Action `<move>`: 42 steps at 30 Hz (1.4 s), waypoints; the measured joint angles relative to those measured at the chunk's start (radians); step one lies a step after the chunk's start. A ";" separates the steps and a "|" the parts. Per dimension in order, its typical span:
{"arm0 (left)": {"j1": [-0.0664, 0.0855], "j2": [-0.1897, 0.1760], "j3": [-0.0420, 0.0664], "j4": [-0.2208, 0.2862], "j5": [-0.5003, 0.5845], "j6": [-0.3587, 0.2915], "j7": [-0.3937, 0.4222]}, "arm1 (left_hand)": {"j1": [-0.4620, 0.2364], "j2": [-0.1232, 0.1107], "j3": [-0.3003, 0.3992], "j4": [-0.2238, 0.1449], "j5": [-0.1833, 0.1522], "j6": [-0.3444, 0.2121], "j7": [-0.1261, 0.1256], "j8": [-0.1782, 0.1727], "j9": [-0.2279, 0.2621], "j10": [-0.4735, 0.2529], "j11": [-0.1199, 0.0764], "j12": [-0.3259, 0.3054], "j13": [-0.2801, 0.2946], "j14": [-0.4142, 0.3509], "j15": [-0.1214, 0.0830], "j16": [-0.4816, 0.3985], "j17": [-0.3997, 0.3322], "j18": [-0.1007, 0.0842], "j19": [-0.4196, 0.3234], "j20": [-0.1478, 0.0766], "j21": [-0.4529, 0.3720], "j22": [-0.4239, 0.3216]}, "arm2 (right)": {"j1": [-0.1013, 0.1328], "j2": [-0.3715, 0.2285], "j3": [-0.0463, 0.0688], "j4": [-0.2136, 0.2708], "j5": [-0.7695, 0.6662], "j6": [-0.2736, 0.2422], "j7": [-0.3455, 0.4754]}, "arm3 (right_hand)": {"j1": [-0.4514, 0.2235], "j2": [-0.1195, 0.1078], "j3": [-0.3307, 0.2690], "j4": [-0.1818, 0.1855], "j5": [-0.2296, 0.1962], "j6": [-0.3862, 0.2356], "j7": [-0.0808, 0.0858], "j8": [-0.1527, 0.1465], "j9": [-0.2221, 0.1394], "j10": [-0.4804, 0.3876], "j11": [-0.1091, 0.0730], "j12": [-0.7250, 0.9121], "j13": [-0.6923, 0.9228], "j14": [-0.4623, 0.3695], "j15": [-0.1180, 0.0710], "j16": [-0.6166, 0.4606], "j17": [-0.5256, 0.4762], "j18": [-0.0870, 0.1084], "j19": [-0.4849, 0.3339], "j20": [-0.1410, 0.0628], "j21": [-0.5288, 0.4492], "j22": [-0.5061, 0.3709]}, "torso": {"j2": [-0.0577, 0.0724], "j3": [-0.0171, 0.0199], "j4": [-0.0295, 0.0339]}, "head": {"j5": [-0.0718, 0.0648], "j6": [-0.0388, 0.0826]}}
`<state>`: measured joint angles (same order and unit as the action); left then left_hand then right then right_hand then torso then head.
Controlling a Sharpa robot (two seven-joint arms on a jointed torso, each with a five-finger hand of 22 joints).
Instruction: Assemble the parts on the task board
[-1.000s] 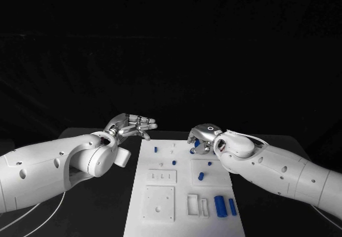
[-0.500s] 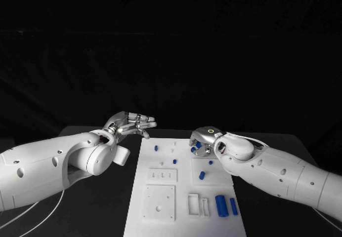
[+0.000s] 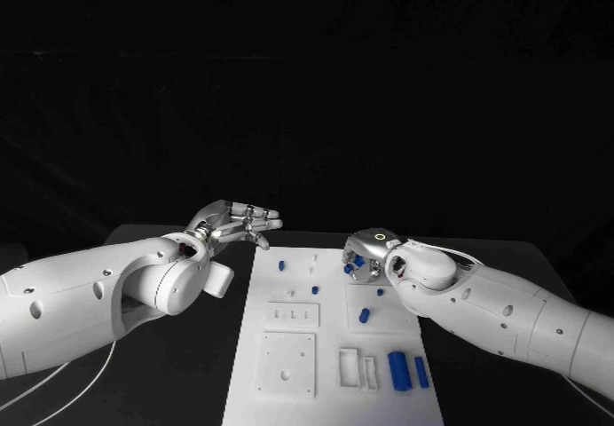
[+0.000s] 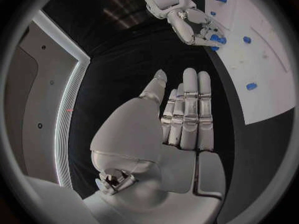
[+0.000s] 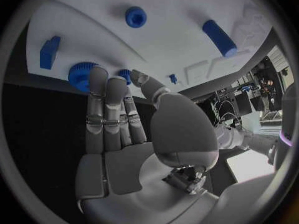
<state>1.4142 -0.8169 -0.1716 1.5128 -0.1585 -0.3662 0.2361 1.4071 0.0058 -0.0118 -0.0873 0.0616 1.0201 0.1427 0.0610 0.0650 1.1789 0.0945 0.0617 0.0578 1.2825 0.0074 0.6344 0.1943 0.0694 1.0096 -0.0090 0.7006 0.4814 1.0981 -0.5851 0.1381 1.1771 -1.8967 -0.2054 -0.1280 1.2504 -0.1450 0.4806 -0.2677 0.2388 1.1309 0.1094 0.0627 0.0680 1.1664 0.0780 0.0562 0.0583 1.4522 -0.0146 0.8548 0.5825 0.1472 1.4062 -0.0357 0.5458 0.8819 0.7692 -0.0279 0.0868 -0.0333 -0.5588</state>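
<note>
Left hand (image 3: pixel 238 222): off the far left corner of the task board (image 3: pixel 326 390), over the black table (image 3: pixel 153 238); fingers straight and side by side, nothing held. Board: white, central; blue parts scattered across it, small pegs (image 3: pixel 281 264) on the left half, a short cylinder (image 3: pixel 365 314) mid-right, two long cylinders (image 3: pixel 397 371) lying flat near the front right. Right hand (image 3: pixel 365 256): low over the far right corner; fingers curled, fingertips (image 5: pixel 97 75) at a blue gear (image 5: pixel 79 76) near the edge. Actual grip: cannot tell.
</note>
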 measured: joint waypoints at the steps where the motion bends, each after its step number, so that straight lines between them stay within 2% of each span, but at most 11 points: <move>1: 0.000 0.000 0.000 0.000 0.000 0.000 0.000 | 0.000 0.000 0.000 0.000 0.000 0.000 0.000 0.000 0.000 0.000 0.000 0.000 0.000 0.000 0.000 0.000 0.000 0.000 0.000 0.000 0.000 0.000 | 0.000 0.000 0.000 0.000 0.000 0.000 0.000 | 0.000 0.000 0.002 0.000 -0.003 0.001 0.000 0.000 0.000 0.002 -0.001 0.000 0.000 0.000 0.000 0.000 0.000 0.000 0.000 0.000 0.000 0.001 | 0.000 -0.0001 -0.0001 | 0.000 0.000; 9: 0.001 0.000 0.000 0.001 0.000 0.002 -0.001 | 0.000 0.000 0.000 0.000 0.000 0.000 0.000 0.000 0.000 0.000 0.000 0.000 0.000 0.000 0.000 0.000 0.000 0.000 0.000 0.000 0.000 -0.001 | -0.001 0.005 0.000 -0.003 -0.002 0.000 -0.002 | -0.007 0.007 0.056 0.025 -0.070 0.024 -0.002 0.000 0.000 0.053 -0.014 0.000 0.001 -0.004 -0.004 0.007 0.003 -0.001 0.005 -0.005 0.004 0.046 | 0.004 -0.0013 -0.0007 | 0.001 0.000; 15: 0.003 0.000 0.000 0.002 -0.001 0.002 -0.002 | 0.000 0.000 0.000 0.000 0.000 0.000 0.000 0.000 0.000 0.000 0.000 0.000 0.000 0.000 0.000 0.000 0.000 0.000 0.000 0.000 0.000 -0.001 | -0.002 0.008 0.000 -0.005 -0.002 0.000 -0.002 | -0.007 0.007 0.066 0.035 -0.084 0.043 -0.008 0.000 0.001 0.079 -0.020 0.000 0.002 -0.007 -0.007 0.009 0.003 -0.008 0.011 -0.011 0.056 0.113 | 0.006 -0.0026 -0.0007 | 0.001 0.000; 16: 0.003 0.000 0.000 0.002 -0.002 0.003 -0.002 | 0.000 0.000 0.000 0.000 0.000 0.000 0.000 0.000 0.000 0.000 0.000 0.000 0.000 0.000 0.000 0.000 0.000 0.000 0.000 0.000 0.000 -0.001 | -0.002 0.008 0.000 -0.005 -0.002 0.000 -0.002 | -0.005 0.009 0.069 0.038 -0.088 0.047 -0.012 0.000 0.002 0.087 -0.026 0.000 0.002 -0.008 -0.008 0.009 0.003 -0.008 0.011 -0.011 0.067 0.125 | 0.006 -0.0026 -0.0007 | 0.002 0.000; 22: 0.003 0.004 0.000 -0.003 -0.004 0.004 -0.003 | 0.000 0.000 0.000 0.000 0.000 0.000 0.000 0.000 0.000 0.000 0.000 0.000 0.000 0.000 0.000 0.000 0.000 0.000 0.000 0.000 0.000 -0.001 | -0.002 0.010 0.001 -0.006 -0.002 0.000 -0.003 | 0.009 0.023 0.083 0.043 -0.117 0.072 -0.016 -0.001 0.003 0.116 -0.034 0.000 0.002 -0.009 -0.019 0.009 0.007 -0.010 0.016 -0.016 0.110 0.173 | 0.009 -0.0044 -0.0017 | 0.001 0.000; 25: 0.003 0.006 0.000 -0.007 -0.005 0.005 -0.003 | 0.000 0.000 0.000 0.000 0.000 0.000 0.000 0.000 0.000 0.000 0.000 0.000 0.000 0.000 0.000 0.000 -0.005 0.000 0.000 0.000 0.000 -0.003 | -0.001 0.010 0.001 -0.007 -0.002 -0.001 -0.005 | 0.012 0.026 0.090 0.042 -0.127 0.087 -0.019 -0.003 0.004 0.132 -0.039 -0.001 0.003 -0.012 -0.023 0.009 0.009 -0.025 0.019 -0.024 0.124 0.196 | 0.011 -0.0051 -0.0019 | -0.001 0.000; 35: 0.003 0.007 0.000 -0.011 -0.006 0.006 -0.005 | 0.000 0.000 0.000 0.000 0.000 0.000 0.000 0.000 0.000 0.000 0.000 0.000 0.000 0.000 0.000 0.000 -0.005 0.000 0.000 0.000 0.000 -0.003 | -0.002 0.011 0.001 0.000 -0.018 -0.018 -0.024 | 0.017 0.031 0.120 0.036 -0.127 0.096 -0.022 -0.003 0.008 0.142 -0.043 -0.003 0.003 -0.011 -0.029 0.009 0.011 -0.032 0.018 -0.032 0.130 0.263 | 0.013 -0.0063 -0.0014 | -0.001 0.003; 42: 0.003 0.007 0.000 -0.013 -0.007 0.006 -0.005 | 0.000 0.000 0.000 0.000 0.000 0.000 0.000 0.000 0.000 0.000 0.000 0.000 0.000 0.000 0.000 0.000 -0.006 0.000 0.000 0.000 0.000 -0.003 | -0.003 0.011 0.002 0.038 -0.036 -0.056 -0.052 | 0.021 0.027 0.130 0.040 -0.121 0.097 -0.023 -0.003 0.008 0.149 -0.043 0.000 0.003 -0.010 -0.029 0.009 0.011 -0.039 0.023 -0.038 0.116 0.290 | 0.013 -0.0069 -0.0007 | 0.003 0.008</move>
<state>1.4175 -0.8100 -0.1719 1.4997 -0.1653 -0.3603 0.2312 1.4072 0.0059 -0.0117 -0.0873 0.0614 1.0201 0.1427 0.0610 0.0648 1.1790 0.0944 0.0618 0.0575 1.2826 0.0075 0.6343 0.1878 0.0693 1.0096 -0.0090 0.7006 0.4785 1.0947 -0.5744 0.1397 1.2154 -1.9328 -0.2612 -0.1801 1.2718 -0.1183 0.6103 -0.2277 0.1175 1.2278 0.0869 0.0597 0.0759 1.3157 0.0355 0.0563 0.0612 1.4417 -0.0431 0.8634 0.5940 0.1078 1.4294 -0.0735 0.6616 1.1724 0.7825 -0.0348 0.0861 -0.0300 -0.5504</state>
